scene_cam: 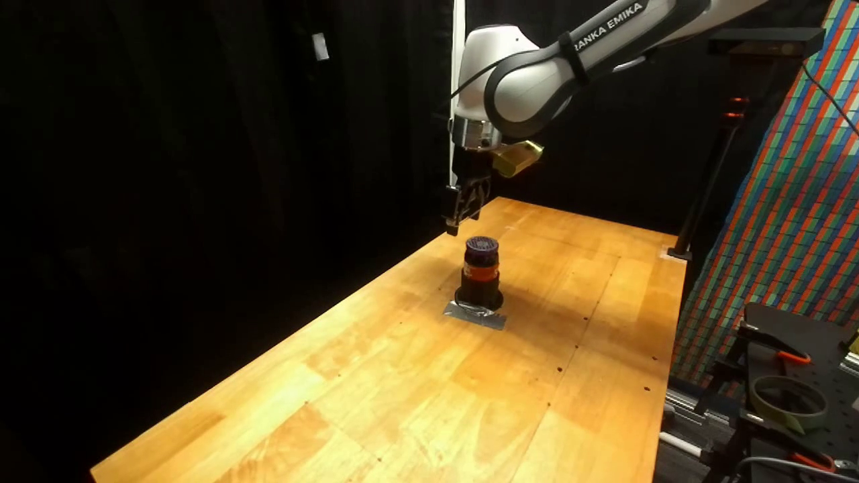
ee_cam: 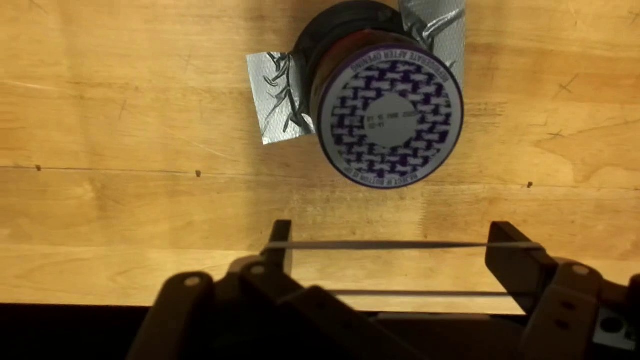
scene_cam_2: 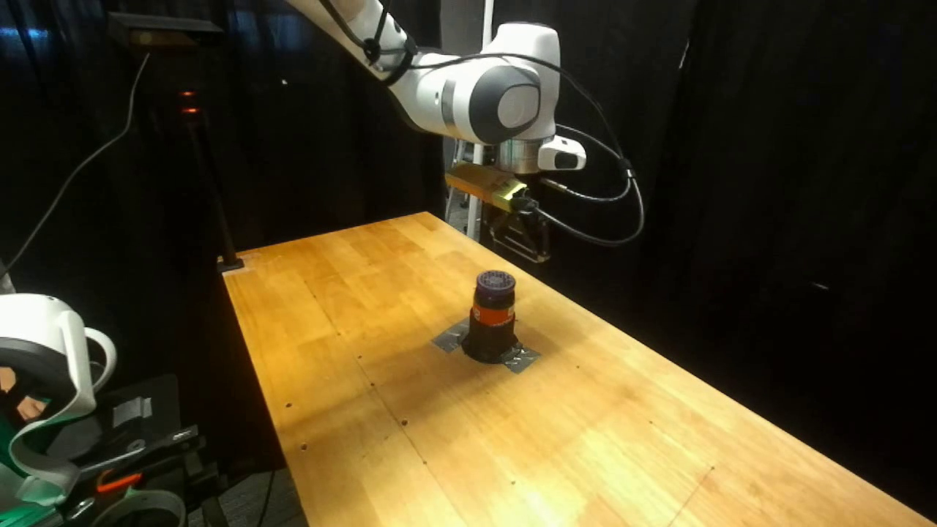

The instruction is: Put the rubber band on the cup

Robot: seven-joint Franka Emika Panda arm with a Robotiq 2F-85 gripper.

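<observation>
The cup is short and cylindrical, with a dark purple lid and an orange-red band. It stands upright in a black base in both exterior views [scene_cam: 482,272] [scene_cam_2: 494,316]; its patterned lid [ee_cam: 390,117] faces up in the wrist view. My gripper [scene_cam: 463,223] is open, with its fingers well apart, above the table and to one side of the cup. It also shows in another exterior view [scene_cam_2: 521,249] and the wrist view [ee_cam: 395,255]. The rubber band [ee_cam: 375,245] is stretched around both fingers as two strands. It does not touch the cup.
Grey tape [scene_cam: 475,315] fixes the black base [scene_cam_2: 489,344] to the wooden table [scene_cam: 402,389]. A dark post [scene_cam: 698,188] stands at the table's far corner. A side cart [scene_cam: 798,349] with clamps and a tape roll stands beside the table. The table edge lies below the gripper.
</observation>
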